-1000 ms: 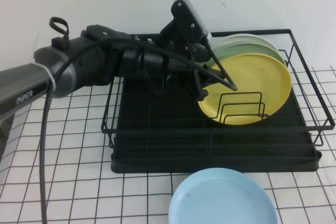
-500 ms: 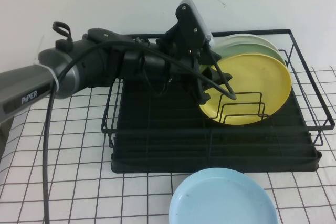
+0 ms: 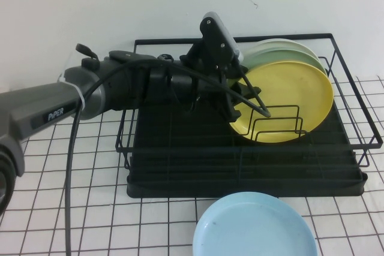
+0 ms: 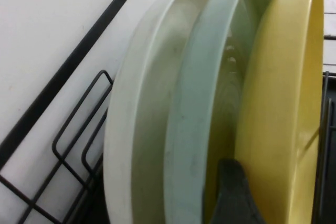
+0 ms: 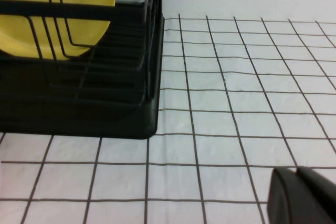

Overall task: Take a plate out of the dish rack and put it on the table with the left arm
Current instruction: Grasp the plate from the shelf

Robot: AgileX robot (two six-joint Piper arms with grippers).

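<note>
Three plates stand on edge in the dish rack [image 3: 252, 166], and none has left it yet, so we judge the task to be at its start: the grasp is being set up, while the lift, the carry and the laying down on the desk [image 3: 90, 208] all remain.

Going from left to right in the high view, we first meet the left arm [image 3: 90, 97], reaching in over the rack's left rail. Its left pincer [image 3: 247, 97] is spread, not clamped on anything: one thin finger lies across the front face of the yellow plate [image 3: 288, 97], and the left wrist view shows a dark fingertip [image 4: 233, 195] in the gap between that plate and the mint-green plate [image 4: 202, 108] behind it. So we think the fingers bracket the yellow rim, though we cannot tell whether they touch it.

The yellow plate sits in the right half of the rack, front-most of the stack, leaning slightly back against the green ones. Its face points toward the camera side and a little to the left; being round, it has no long axis, only its upright disc.

A light blue plate [image 3: 255, 226] lies flat on the desk in front of the rack.

The right pincer [image 5: 304, 195] hovers low over the desk to the rack's right; whether it is spread or clenched we cannot tell.
</note>
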